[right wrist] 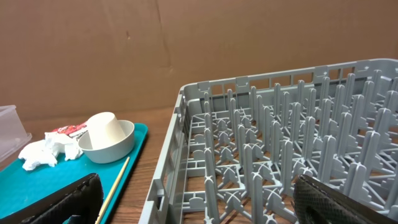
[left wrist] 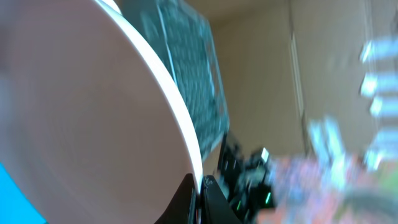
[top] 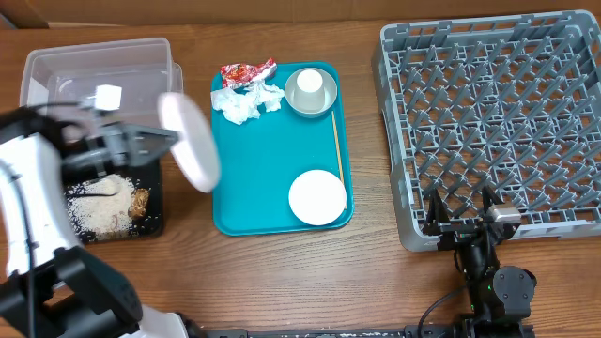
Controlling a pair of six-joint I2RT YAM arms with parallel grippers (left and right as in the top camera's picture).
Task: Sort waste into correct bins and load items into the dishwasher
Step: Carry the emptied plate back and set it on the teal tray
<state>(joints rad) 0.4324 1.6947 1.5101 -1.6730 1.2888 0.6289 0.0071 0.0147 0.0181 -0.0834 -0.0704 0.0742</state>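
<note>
At frame left, the left gripper (top: 167, 141) clamps the tilted large white plate (top: 192, 145) by its edge, while the right gripper (top: 460, 210) stands open at the dish rack's (top: 488, 113) lower edge.

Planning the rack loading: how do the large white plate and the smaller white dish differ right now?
The large white plate is tilted, clamped in the left gripper at the teal tray's left edge; the smaller white dish lies flat on that tray, untouched. The plate is larger than the dish. Both are round, white.

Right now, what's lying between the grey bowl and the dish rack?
Overhead: a thin wooden stick on the teal tray's right edge, then bare table up to the dish rack.
</note>
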